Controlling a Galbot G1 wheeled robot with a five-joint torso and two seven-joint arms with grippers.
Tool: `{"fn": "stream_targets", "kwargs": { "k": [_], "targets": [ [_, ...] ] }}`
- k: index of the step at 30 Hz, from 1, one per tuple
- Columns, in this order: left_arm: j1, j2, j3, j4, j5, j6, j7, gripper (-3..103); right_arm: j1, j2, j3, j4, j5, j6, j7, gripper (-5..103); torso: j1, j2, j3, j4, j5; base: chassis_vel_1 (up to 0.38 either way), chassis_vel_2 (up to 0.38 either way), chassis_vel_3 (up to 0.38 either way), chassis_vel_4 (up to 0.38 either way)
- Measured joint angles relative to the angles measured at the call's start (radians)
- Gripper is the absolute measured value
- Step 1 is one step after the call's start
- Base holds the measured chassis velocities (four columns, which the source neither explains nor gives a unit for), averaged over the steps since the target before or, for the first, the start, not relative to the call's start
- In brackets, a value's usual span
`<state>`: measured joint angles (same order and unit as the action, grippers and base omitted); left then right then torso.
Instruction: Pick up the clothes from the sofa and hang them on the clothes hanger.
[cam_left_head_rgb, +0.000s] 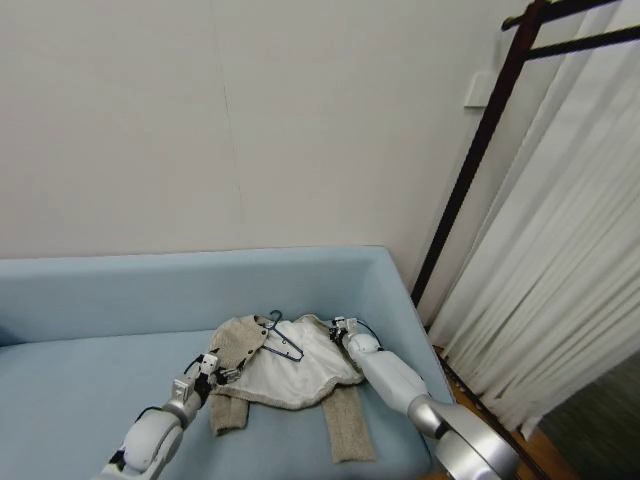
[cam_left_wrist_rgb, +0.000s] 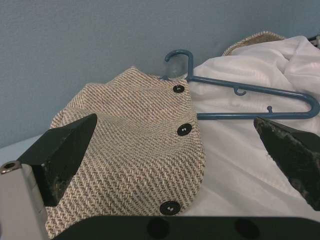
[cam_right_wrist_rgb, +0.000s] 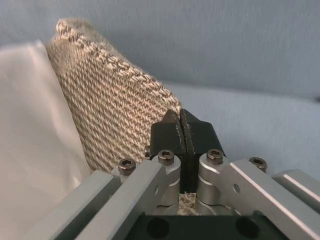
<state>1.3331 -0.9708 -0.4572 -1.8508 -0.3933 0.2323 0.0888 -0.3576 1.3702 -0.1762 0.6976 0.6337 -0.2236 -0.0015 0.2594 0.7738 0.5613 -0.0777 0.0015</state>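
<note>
Tweed jacket (cam_left_head_rgb: 285, 368), white lining up, flat on blue sofa (cam_left_head_rgb: 100, 300) seat, 6 o'clock in head view. Blue hanger (cam_left_head_rgb: 283, 340) lies on it at collar. Right gripper (cam_left_head_rgb: 337, 326) at jacket's 2 o'clock edge, fingers clamped together on tweed. Left gripper (cam_left_head_rgb: 228, 372) at jacket's 9 o'clock, fingers wide apart over buttoned shoulder. Dark clothes rack (cam_left_head_rgb: 480, 150) at 2 o'clock, beside curtain (cam_left_head_rgb: 560, 270).

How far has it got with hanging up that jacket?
Partly done. The jacket lies on the sofa, with the blue hanger already in its open front. The left tool is open at one shoulder, the right tool closed at the other. Lifting and hanging on the rack remain.
</note>
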Motion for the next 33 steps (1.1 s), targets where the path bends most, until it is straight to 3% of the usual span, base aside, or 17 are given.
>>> {"fn": "stream_targets", "kwargs": {
  "k": [4,10,13,19,21,25,30,33],
  "targets": [
    [0.001,0.0,-0.003,0.0,0.001,-0.006,0.004,100,-0.009,-0.03,-0.011,0.066,0.004,0.0,0.016,0,0.0,0.0,0.0,0.0001,0.0,0.0,0.0,0.0,0.0],
    [0.004,-0.004,-0.01,-0.007,0.002,-0.01,0.015,100,-0.054,-0.128,-0.054,0.303,0.035,-0.034,0.069,0,0.0,0.0,0.0,-0.0005,0.0001,0.0,0.0,0.0,0.0],
    [0.009,-0.008,-0.014,-0.008,0.004,-0.016,0.018,100,-0.078,-0.207,-0.096,0.507,0.064,-0.09,0.094,0,0.0,0.0,0.0,-0.0003,-0.0001,0.0,0.0,0.0,0.0],
    [0.013,-0.017,-0.015,-0.006,0.006,-0.023,0.02,100,-0.075,-0.279,-0.23,0.767,0.119,-0.175,0.176,0,0.0,0.0,0.0,-0.0002,-0.0001,0.0,0.0,0.0,0.0],
    [0.013,-0.017,-0.016,-0.006,0.006,-0.024,0.02,100,-0.071,-0.282,-0.242,0.784,0.124,-0.184,0.186,0,0.0,0.0,0.0,-0.0002,-0.0001,0.0,0.0,0.0,0.0],
    [0.024,-0.018,-0.035,-0.014,0.007,-0.027,0.024,100,-0.038,-0.286,-0.388,0.939,0.206,-0.275,0.306,0,0.0,0.0,0.0,0.0,-0.0001,0.0,0.0,0.0,0.0],
    [0.035,-0.02,-0.052,-0.014,0.008,-0.037,0.032,100,-0.02,-0.26,-0.47,0.996,0.273,-0.305,0.388,0,0.0,0.0,0.0,-0.0001,-0.0002,0.0,0.0,0.0,0.0],
    [0.044,-0.027,-0.061,-0.013,0.011,-0.044,0.034,100,-0.007,-0.181,-0.524,0.931,0.3,-0.312,0.419,0,0.0,0.0,0.0,-0.0002,-0.0003,0.0,0.0,0.0,0.0]
  ]
}}
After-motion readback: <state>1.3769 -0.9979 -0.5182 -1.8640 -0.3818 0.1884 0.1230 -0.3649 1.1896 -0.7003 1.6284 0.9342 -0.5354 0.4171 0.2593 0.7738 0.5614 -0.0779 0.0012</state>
